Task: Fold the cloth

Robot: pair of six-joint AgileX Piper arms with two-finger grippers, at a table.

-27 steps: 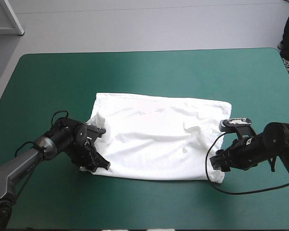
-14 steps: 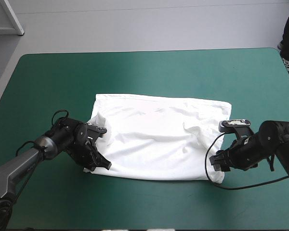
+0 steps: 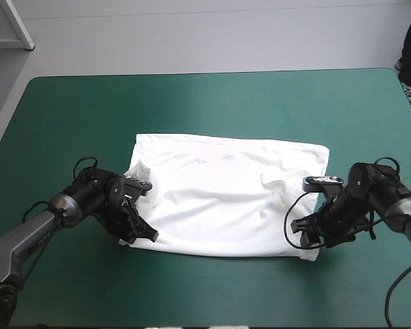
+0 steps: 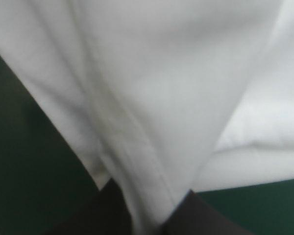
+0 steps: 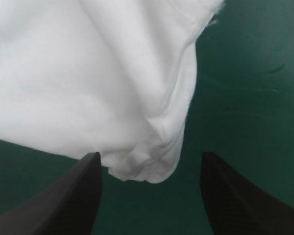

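As it lies spread flat at the middle of the teal-green desk (image 3: 68, 110), T-shirt (image 3: 226, 199): white, lightly wrinkled, roughly rectangular. Left jaws: clamped on its near left corner, a fold of cloth pinched between them. Right jaws: open, standing apart, low at the near right corner, which lies between them.

Left wrist view: the T-shirt (image 4: 152, 98) is running blurred past every edge, a fold of it covering the fingertips of the left gripper (image 4: 148, 215). High view: the right gripper (image 3: 308, 232) is covering part of the T-shirt's near right corner, its own fingers showing too small to tell apart.
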